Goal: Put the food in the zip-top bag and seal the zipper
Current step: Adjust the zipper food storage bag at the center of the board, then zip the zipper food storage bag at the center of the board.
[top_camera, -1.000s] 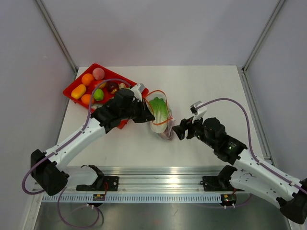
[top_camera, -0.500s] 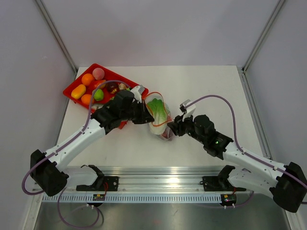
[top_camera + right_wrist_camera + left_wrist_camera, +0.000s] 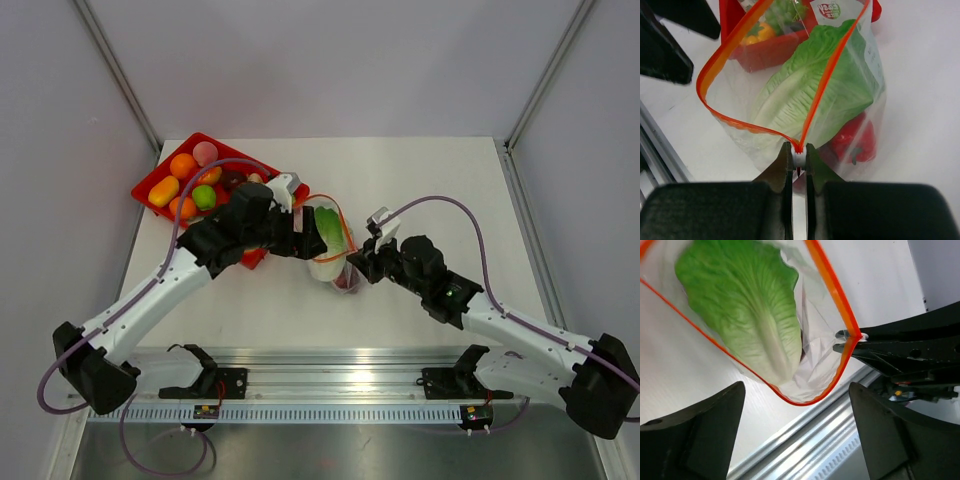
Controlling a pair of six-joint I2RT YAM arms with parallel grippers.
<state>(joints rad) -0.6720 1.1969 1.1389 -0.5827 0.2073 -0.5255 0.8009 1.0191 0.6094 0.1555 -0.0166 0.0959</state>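
Observation:
The clear zip-top bag point(image 3: 332, 262) lies mid-table with its mouth gaping. Inside it are a green-white cabbage point(image 3: 805, 95) and a red pepper point(image 3: 856, 142). The orange-red zipper point(image 3: 831, 70) forms an open loop. My right gripper point(image 3: 799, 158) is shut on the zipper's white slider at the near end of the mouth, and it shows in the top view point(image 3: 360, 264) too. My left gripper point(image 3: 796, 390) is open beside the bag's other side, with nothing between its fingers point(image 3: 705, 435). In the top view the left gripper point(image 3: 308, 243) sits just left of the cabbage point(image 3: 333, 228).
A red tray point(image 3: 148, 186) at the back left holds several more toy fruits, orange, green and pink. It lies right behind my left arm. The metal rail point(image 3: 330, 380) runs along the table's near edge.
My left gripper has opened and let go of the bag's edge. My right gripper moved in from the right and shut on the zipper's slider. The bag shifted slightly.

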